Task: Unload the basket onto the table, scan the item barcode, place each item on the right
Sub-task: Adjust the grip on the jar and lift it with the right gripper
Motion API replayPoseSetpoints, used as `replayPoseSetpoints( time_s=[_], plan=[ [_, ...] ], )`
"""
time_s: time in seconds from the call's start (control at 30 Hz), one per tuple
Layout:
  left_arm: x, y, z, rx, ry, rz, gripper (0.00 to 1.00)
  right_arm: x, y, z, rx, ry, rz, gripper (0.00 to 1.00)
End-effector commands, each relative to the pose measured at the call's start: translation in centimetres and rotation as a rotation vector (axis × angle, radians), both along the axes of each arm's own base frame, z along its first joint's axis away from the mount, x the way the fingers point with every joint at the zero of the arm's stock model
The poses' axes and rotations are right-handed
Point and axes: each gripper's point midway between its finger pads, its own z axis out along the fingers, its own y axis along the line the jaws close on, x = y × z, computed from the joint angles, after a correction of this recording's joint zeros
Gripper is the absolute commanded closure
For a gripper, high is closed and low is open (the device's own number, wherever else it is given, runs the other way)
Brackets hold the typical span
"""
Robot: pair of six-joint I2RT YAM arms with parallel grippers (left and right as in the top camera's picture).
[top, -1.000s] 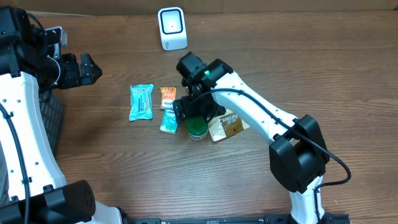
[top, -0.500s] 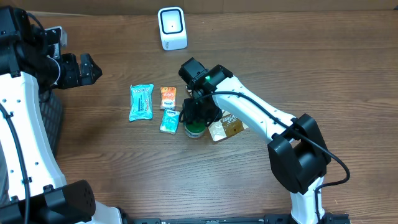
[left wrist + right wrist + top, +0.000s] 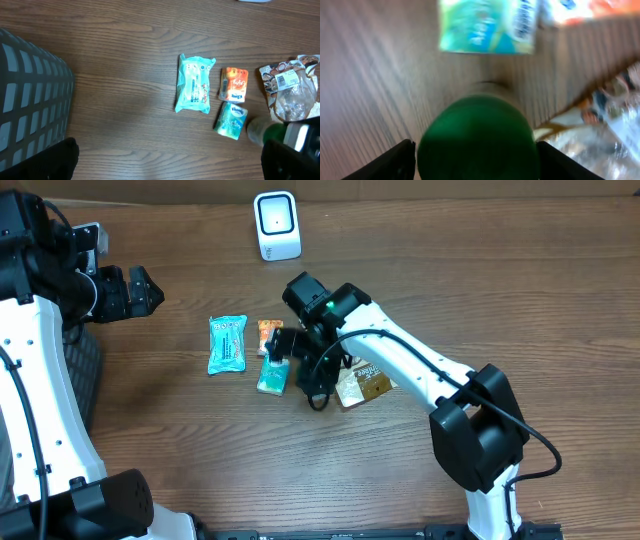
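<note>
A green-capped bottle [image 3: 477, 135] fills the right wrist view, sitting between my right gripper's [image 3: 476, 160] two dark fingers, which press against its sides. From overhead, the right gripper [image 3: 315, 375] covers the bottle beside the snack packs, so the bottle is hidden there. In the left wrist view the bottle [image 3: 265, 132] shows as a blurred green and white shape by the right arm. The white scanner [image 3: 277, 225] stands at the table's far edge. My left gripper [image 3: 150, 292] hovers open at the far left, holding nothing, and its dark fingertips [image 3: 37, 160] frame bare wood.
A teal packet [image 3: 227, 343], a small orange pack [image 3: 268, 328] and a teal tissue pack [image 3: 271, 376] lie left of the right gripper. A brown and clear snack bag [image 3: 365, 383] lies to its right. A grey basket [image 3: 85, 370] sits at the left edge.
The right gripper came down around the green-capped bottle, closed on it and turned. The bottle, visible from overhead before, is now covered by the gripper. The left arm has not moved.
</note>
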Motion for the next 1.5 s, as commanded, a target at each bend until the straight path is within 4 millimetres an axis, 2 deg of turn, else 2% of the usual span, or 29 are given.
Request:
replayPoseSetpoints(
  time_s=[0.0,0.03,0.07,0.1,0.17,0.2,0.37,0.43,0.5,0.57,0.77,1.0,1.2,1.3,1.37,1.47],
  plan=[
    [0.1,-0.2,0.6,0.003,-0.021,-0.024,0.00,-0.7,1.6,1.0,0.043,-0.079,0.323,0.25],
    [0.1,-0.2,0.6,0.003,-0.021,-0.024,0.01,-1.0,1.9,1.0,0.044,-0.081,0.342,0.24],
    [0.1,-0.2,0.6,0.003,-0.021,-0.024,0.01,-1.1,2.0,1.0,0.044,-0.080,0.343,0.04],
    [0.1,-0.2,0.6,0.003,-0.021,-0.024,0.00,-1.2,2.1,1.1,0.043,-0.073,0.316,0.00],
    [0.1,-0.2,0.6,0.003,-0.021,-0.024,0.00,-0.9,2.4,1.7,0.051,-0.066,0.217,0.00],
    [0.1,-0.2,0.6,0.003,-0.021,-0.023,0.00,-0.5,2.7,2.6,0.061,-0.058,0.114,0.00],
    [0.1,-0.2,0.6,0.003,-0.021,-0.023,0.00,1.5,2.2,8.1,0.102,0.027,-0.425,0.00],
    [0.1,-0.2,0.6,0.003,-0.021,-0.024,0.00,1.5,1.7,8.6,0.094,0.050,-0.495,0.00],
    [0.1,-0.2,0.6,0.003,-0.021,-0.024,0.00,0.4,1.6,7.7,0.075,0.135,-0.528,0.00],
    [0.1,-0.2,0.6,0.003,-0.021,-0.024,0.00,0.0,1.5,6.9,0.053,0.144,-0.528,0.00],
    [0.1,-0.2,0.6,0.003,-0.021,-0.023,0.00,0.7,-0.1,3.8,-0.039,0.094,-0.637,0.00],
    [0.1,-0.2,0.6,0.003,-0.021,-0.023,0.01,0.8,-0.1,1.0,-0.038,0.089,-0.640,0.04],
    [0.1,-0.2,0.6,0.003,-0.021,-0.024,0.00,0.4,-0.6,-0.4,-0.057,0.093,-0.621,0.09],
    [0.1,-0.2,0.6,0.003,-0.021,-0.024,0.00,0.5,-0.5,-0.5,-0.052,0.089,-0.614,0.12],
    [0.1,-0.2,0.6,0.003,-0.021,-0.023,0.00,0.6,-0.4,-0.4,-0.044,0.082,-0.599,0.19],
    [0.1,-0.2,0.6,0.003,-0.021,-0.024,0.00,0.6,-0.4,-0.6,-0.044,0.081,-0.596,0.19]
  ],
)
